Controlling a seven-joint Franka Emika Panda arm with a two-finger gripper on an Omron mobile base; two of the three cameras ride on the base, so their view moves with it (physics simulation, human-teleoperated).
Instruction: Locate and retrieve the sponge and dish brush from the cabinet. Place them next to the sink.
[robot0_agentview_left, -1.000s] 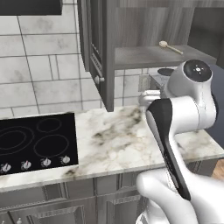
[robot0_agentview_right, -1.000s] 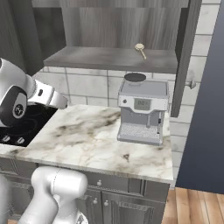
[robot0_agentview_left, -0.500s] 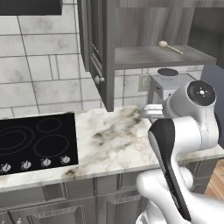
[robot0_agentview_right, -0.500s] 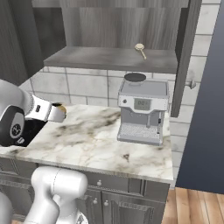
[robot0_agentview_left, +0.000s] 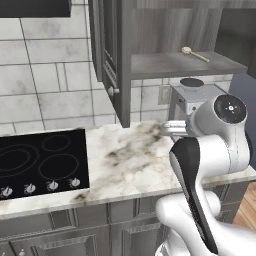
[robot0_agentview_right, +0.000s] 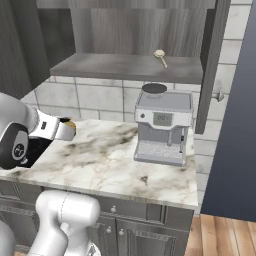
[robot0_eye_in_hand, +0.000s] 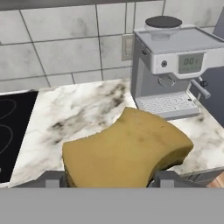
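White-brown marble forms the surface (robot0_agentview_left: 125, 165), backed by pale grey wall tiles. At the bottom centre of the hand view, the yellow-brown rounded sponge (robot0_eye_in_hand: 127, 151) sits clamped in the pincer (robot0_eye_in_hand: 109, 177), its sides pinched inward between the two dark fingertips (robot0_eye_in_hand: 168, 177); in the right base view the pincer (robot0_agentview_right: 70, 129) holds it at centre left, above the marble. Upper right in the left base view, the pale cream dish brush with a round head (robot0_agentview_left: 194, 53) lies on the flat grey shelf of the dark grey wood-grain cabinet (robot0_agentview_left: 150, 35), whose door stands open. Below the shelf stands a grey espresso machine (robot0_agentview_right: 162, 129). A black glass cooktop (robot0_agentview_left: 37, 165) fills the lower left.
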